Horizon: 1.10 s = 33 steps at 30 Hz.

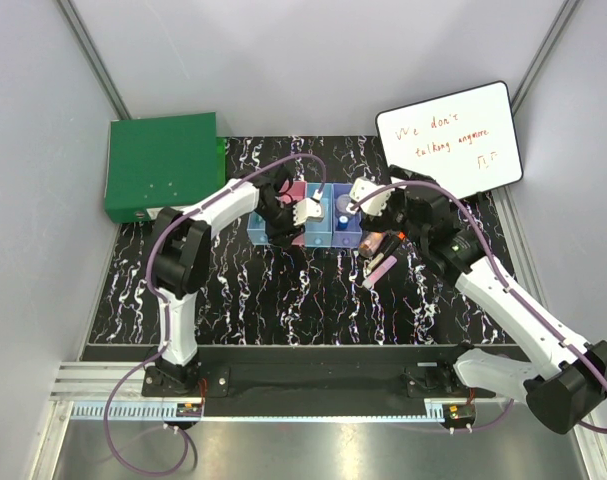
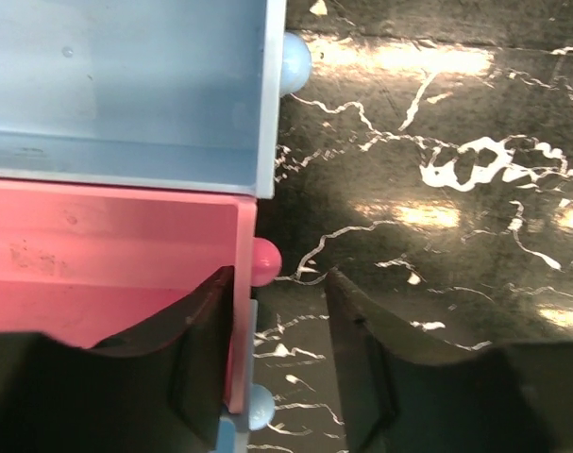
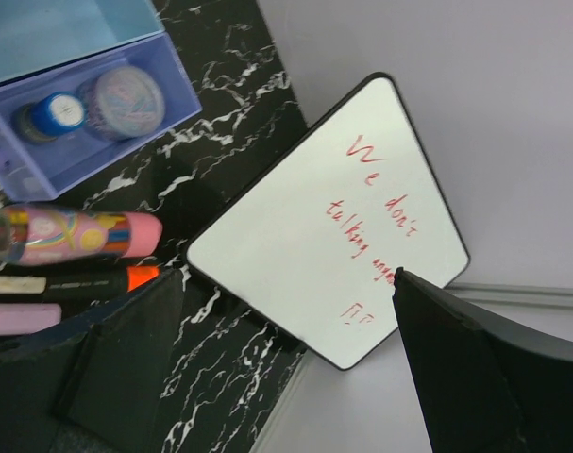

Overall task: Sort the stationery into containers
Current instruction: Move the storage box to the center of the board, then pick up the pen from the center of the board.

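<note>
The containers are a joined row of small bins on the black marbled table. My left gripper hovers over them. In the left wrist view it is open, one finger inside the pink bin against its side wall, the other outside over the table. My right gripper is wide open and empty over the whiteboard's corner. The purple bin holds a grey-purple disc and a small blue piece. A pink-capped tube, an orange marker and a pink marker lie beside it.
A large green box sits at the back left. The white writing board with red handwriting leans at the back right. The light blue bin next to the pink one looks empty. Grey walls close in the table's sides and back.
</note>
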Each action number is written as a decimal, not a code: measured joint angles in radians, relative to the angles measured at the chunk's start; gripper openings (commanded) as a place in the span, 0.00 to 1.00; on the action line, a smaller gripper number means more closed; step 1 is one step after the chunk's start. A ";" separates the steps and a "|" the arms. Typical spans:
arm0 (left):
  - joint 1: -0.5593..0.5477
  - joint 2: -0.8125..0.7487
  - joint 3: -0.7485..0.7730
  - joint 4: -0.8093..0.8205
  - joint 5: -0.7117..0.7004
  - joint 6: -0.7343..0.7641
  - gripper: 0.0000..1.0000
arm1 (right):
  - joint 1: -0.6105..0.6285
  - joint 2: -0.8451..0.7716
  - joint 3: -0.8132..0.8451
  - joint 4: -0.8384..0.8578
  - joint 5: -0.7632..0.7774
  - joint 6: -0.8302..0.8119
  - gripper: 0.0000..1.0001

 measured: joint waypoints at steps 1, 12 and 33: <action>0.000 -0.007 -0.002 -0.005 -0.002 -0.007 0.51 | 0.000 -0.004 -0.013 -0.009 -0.009 0.003 1.00; 0.003 -0.151 -0.003 -0.019 0.000 -0.059 0.55 | -0.002 0.023 -0.137 -0.090 -0.114 0.039 1.00; 0.021 -0.605 -0.198 0.024 -0.064 -0.203 0.56 | -0.105 0.262 -0.216 -0.248 -0.350 -0.199 0.94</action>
